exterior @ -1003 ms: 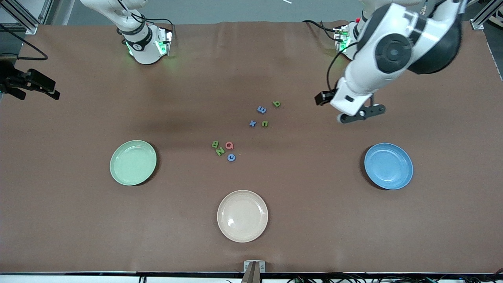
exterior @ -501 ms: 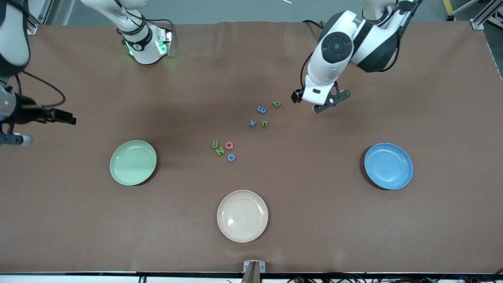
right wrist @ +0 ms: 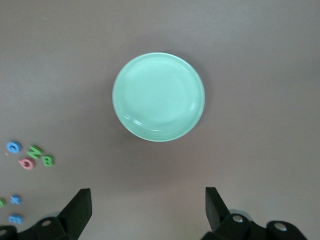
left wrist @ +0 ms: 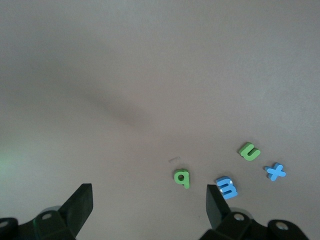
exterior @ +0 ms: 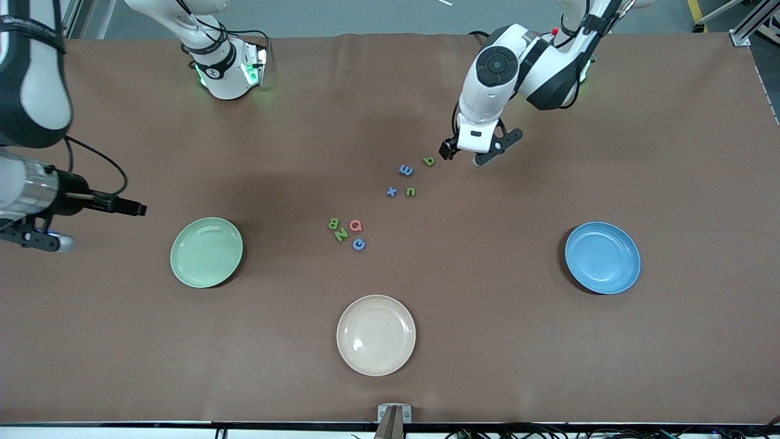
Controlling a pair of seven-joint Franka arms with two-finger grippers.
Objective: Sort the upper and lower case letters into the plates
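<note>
Black fingers of the left gripper (exterior: 468, 156) stand spread wide and hold nothing, over bare brown table (exterior: 548, 366) just beside the green q (exterior: 429, 161), toward the left arm's end. In the left wrist view the q (left wrist: 182, 178) lies between the two fingertips (left wrist: 80, 200), with the blue m (left wrist: 227, 187), green u (left wrist: 249, 151) and blue x (left wrist: 276, 171) beside it.

The right gripper (exterior: 36, 238) hangs over the right arm's end of the table, also spread and empty. Its wrist view looks straight down on the green plate (right wrist: 158, 96), which the left wrist view does not show, and catches the capitals at its edge.

Only the front view shows everything: the capitals B (exterior: 333, 223), N (exterior: 341, 234), Q (exterior: 356, 226) and O (exterior: 359, 244) clustered mid-table, nearer the camera than the small letters; the blue plate (exterior: 602, 257) toward the left arm's end; the beige plate (exterior: 376, 335) nearest the camera. All three plates are round, flat and empty.
</note>
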